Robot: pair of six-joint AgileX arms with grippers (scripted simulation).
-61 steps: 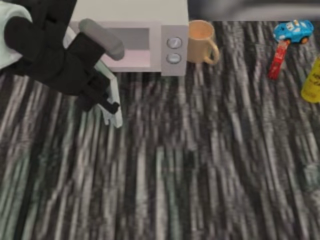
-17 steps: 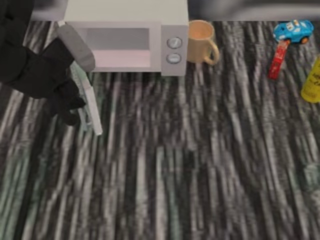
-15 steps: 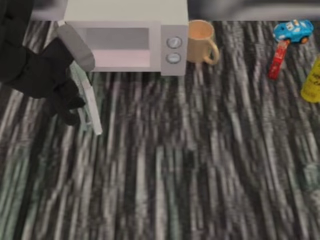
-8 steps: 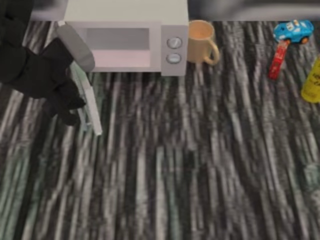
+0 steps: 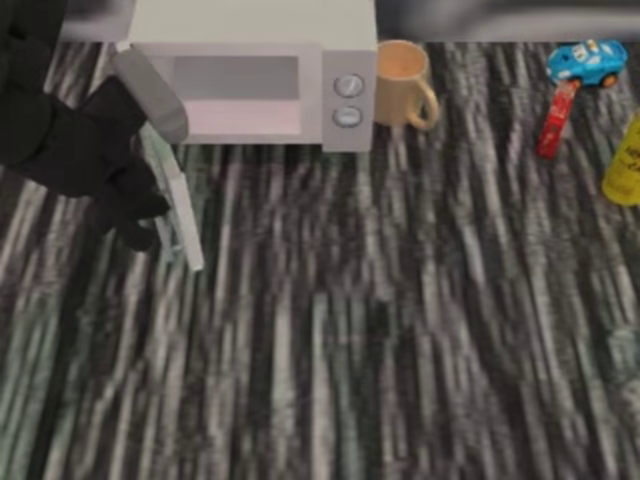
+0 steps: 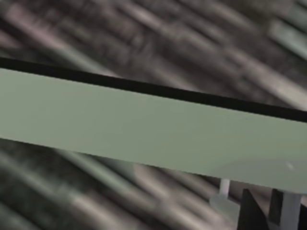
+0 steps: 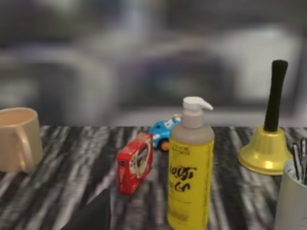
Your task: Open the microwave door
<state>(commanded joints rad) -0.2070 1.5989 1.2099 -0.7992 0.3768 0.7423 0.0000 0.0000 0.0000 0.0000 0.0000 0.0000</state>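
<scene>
Off-white microwave (image 5: 255, 70) sits at the table's far edge, left of centre in the top view, cavity exposed. The microwave door (image 5: 178, 205) is swung out on the left hinge, standing roughly square to the front, edge-on to the overhead camera, free end pointing toward the near side of the table. Two silver knobs (image 5: 348, 100) on the right panel face forward.

Left gripper (image 5: 140, 215) is at the door's outer face, near its free end, touching or just beside it; can't tell how wide the fingers are or whether they have hold of the door. Left wrist view is filled by a pale greenish panel (image 6: 144, 129) with a dark edge, striped table behind.

Right arm: not in the top view, but a dark fingertip shows at the bottom of its wrist view.

Tan mug (image 5: 404, 84) stands just beside the microwave's right side. Further right: blue toy car (image 5: 588, 62), red box (image 5: 555, 120), yellow pump bottle (image 7: 190, 167) at the right edge. Right wrist view also shows a brass bell (image 7: 266, 148) with a black handle and a grey cup (image 7: 292, 196).

Table (image 5: 400, 330) has a dark streaked grey-and-black surface.
</scene>
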